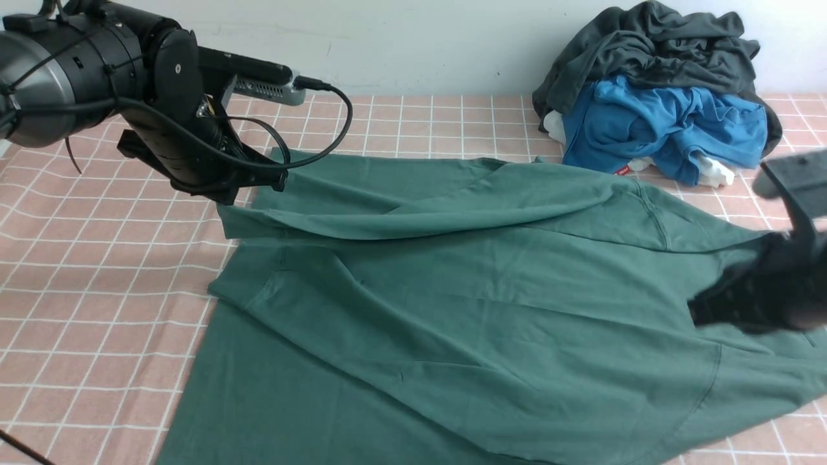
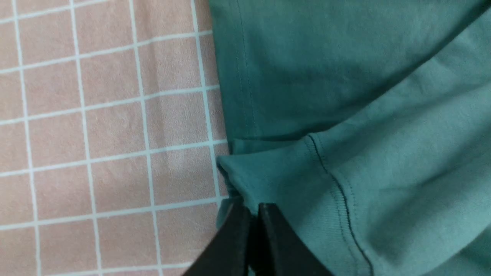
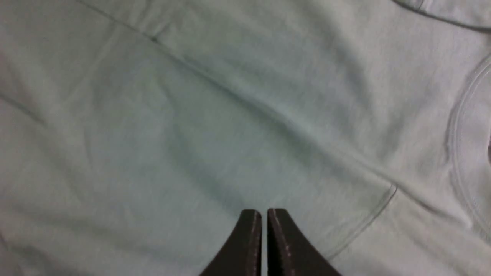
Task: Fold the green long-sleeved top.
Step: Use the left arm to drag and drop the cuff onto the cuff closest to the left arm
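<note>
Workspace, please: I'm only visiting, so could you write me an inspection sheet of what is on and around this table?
Surface: pink cloth with a white grid, lying flat.
Job's things: green long-sleeved top, spread out, one layer lapped over another, creased.
Clutter: bright blue garment and dark charcoal-grey garment, heaped at the far right by the wall.
Grippers: left gripper shut on an edge of the top; right gripper over the top, jaws nearly together, no cloth seen between them.
Cables: black cable loops out from the left arm.
Surroundings: plain pale wall; nothing else seen.
</note>
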